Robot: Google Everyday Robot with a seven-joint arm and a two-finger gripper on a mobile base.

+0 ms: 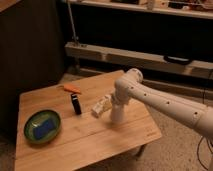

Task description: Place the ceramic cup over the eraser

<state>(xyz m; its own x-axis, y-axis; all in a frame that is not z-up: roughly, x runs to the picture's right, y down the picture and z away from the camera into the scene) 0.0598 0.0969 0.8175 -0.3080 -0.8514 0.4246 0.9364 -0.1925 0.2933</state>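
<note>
Indoors, a wooden table (90, 145) fills the lower frame, with a white arm (165, 102) reaching in from 3 o'clock. A green bowl (28, 131) at the table's 8 o'clock holds a blue block (44, 127). The gripper (117, 117) points straight down at the tabletop right of centre, jaws set wide. A white tube (101, 106) lies tilted just beside it, at its 9 o'clock. An orange marker (71, 89) lies at 11 o'clock. The eraser (76, 104) stands upright near centre. The cup cannot be told apart from the gripper.
</note>
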